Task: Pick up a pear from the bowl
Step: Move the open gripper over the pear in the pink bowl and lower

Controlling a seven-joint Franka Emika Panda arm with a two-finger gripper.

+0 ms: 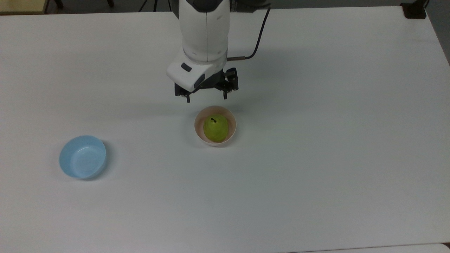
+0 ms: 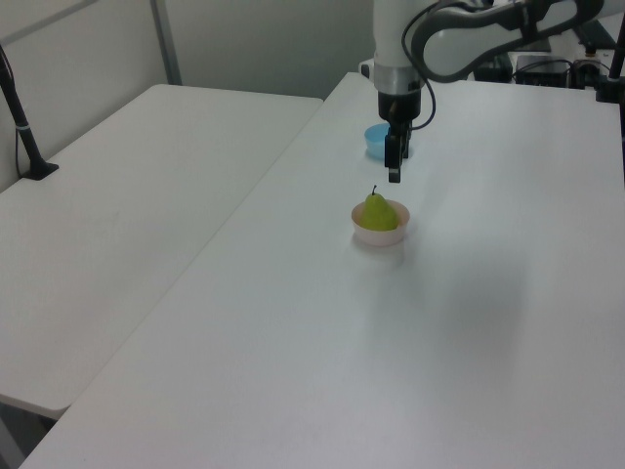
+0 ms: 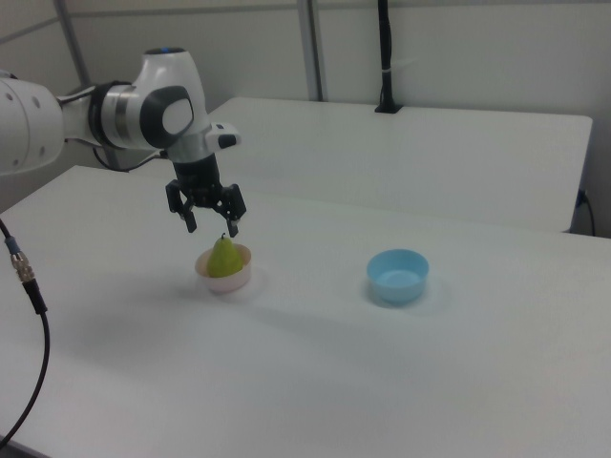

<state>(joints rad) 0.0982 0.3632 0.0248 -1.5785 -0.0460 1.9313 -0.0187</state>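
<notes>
A yellow-green pear (image 1: 215, 127) (image 2: 379, 211) (image 3: 224, 257) with a dark stem stands upright in the pale pink bowl (image 1: 199, 133) (image 2: 379, 236) (image 3: 226, 281) near the table's middle. My gripper (image 1: 207, 98) (image 2: 394, 174) (image 3: 212, 228) hangs open in the air above the bowl, fingers pointing down and spread wider than the pear. In the top view it sits just above the bowl's upper rim. It holds nothing.
A light blue bowl (image 1: 83, 156) (image 2: 376, 143) (image 3: 398, 275) stands apart on the white table (image 1: 316, 140), at the top view's left. A black cable (image 1: 258, 38) trails from the arm. A second table (image 2: 117, 195) adjoins in the left view.
</notes>
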